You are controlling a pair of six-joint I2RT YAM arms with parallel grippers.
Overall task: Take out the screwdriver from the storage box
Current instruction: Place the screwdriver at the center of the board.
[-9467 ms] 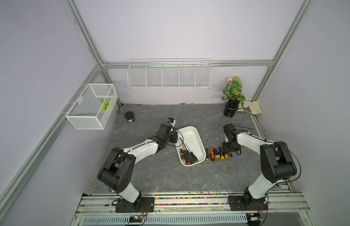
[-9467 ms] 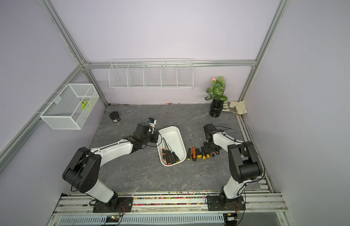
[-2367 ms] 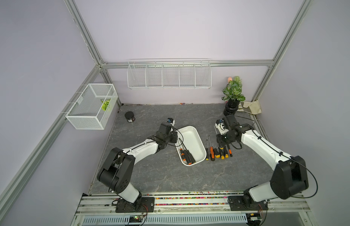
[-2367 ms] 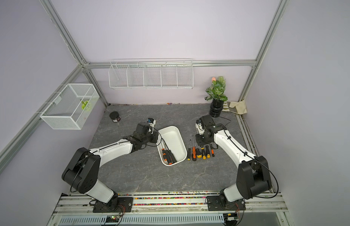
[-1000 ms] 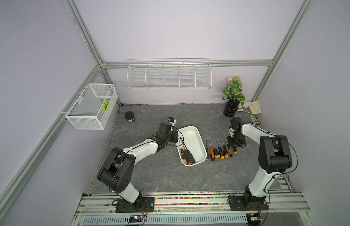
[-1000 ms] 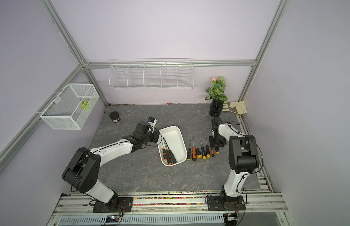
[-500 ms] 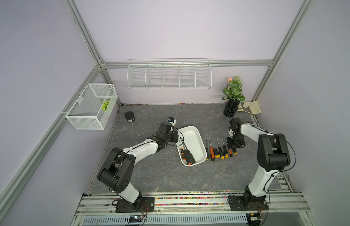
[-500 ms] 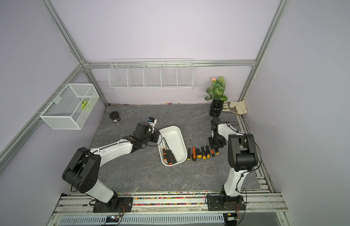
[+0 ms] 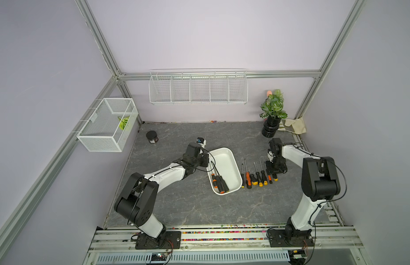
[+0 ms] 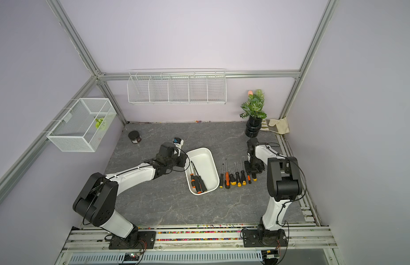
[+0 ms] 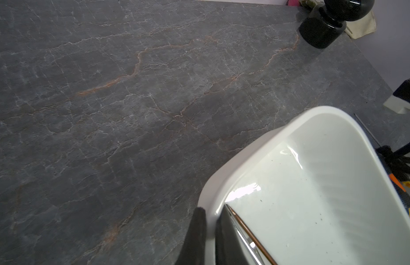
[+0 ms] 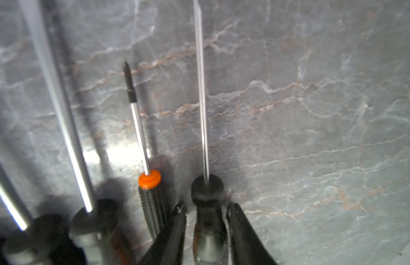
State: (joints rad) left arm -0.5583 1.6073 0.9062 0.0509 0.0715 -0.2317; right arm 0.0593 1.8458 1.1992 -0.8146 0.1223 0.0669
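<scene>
Compared with a couple of seconds ago, the right arm has come down, and the right gripper (image 9: 274, 171) has shifted to the right end of the row of screwdrivers (image 9: 256, 177) on the grey tabletop (image 9: 176, 206).

In both top views the white storage box (image 9: 227, 160) lies near the centre, set at an angle. A few boxed screwdrivers (image 9: 219, 183) lie along its left wall, handles at the near end. The left gripper (image 9: 207, 161) meets the box's left rim toward the far end. The row lies just right of the box, handles near, tips far. The right gripper points down over the rightmost tool. A potted plant (image 9: 272, 114) stands at the far right.

In the left wrist view, the left gripper (image 11: 209, 218) is clamped on the wall of the storage box (image 11: 279, 135), with one finger (image 11: 196, 234) outside and the other inside beside metal shafts.

In the right wrist view, the right gripper (image 12: 206, 206) has its jaws apart, straddling the black handle of the last screwdriver (image 12: 207, 190), which lies on the tabletop outside the box. Narrow gaps show on both sides. An orange-collared screwdriver (image 12: 149, 180) lies just beside it.
</scene>
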